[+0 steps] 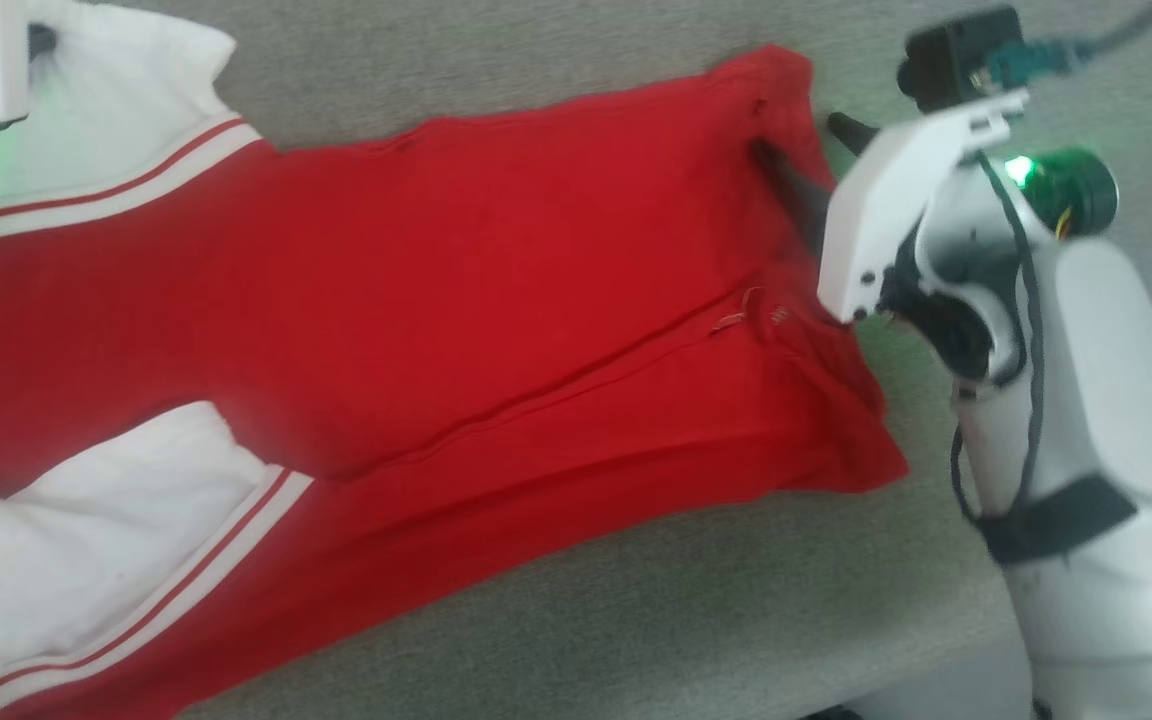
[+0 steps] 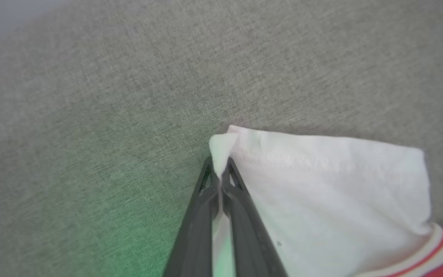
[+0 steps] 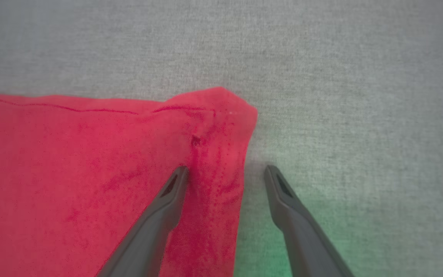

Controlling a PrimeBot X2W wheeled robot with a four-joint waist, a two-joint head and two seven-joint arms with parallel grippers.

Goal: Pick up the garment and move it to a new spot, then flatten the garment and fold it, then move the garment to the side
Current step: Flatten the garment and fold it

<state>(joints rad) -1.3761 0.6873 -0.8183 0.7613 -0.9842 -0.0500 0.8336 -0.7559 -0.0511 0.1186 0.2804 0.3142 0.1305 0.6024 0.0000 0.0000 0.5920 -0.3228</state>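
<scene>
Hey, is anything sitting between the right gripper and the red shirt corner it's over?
Nothing visible. The right gripper is open and straddles the red edge of the garment: one finger over the fabric, the other over the grey surface beside it. The left gripper is shut on the white sleeve corner.

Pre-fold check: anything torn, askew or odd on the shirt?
Small dark mark, possibly a hole, in the garment near its hem corner; loose threads at a seam. The right hand is open and straddles the hem edge, one finger over cloth, one over bare table. The left hand is shut on the white sleeve corner.
</scene>
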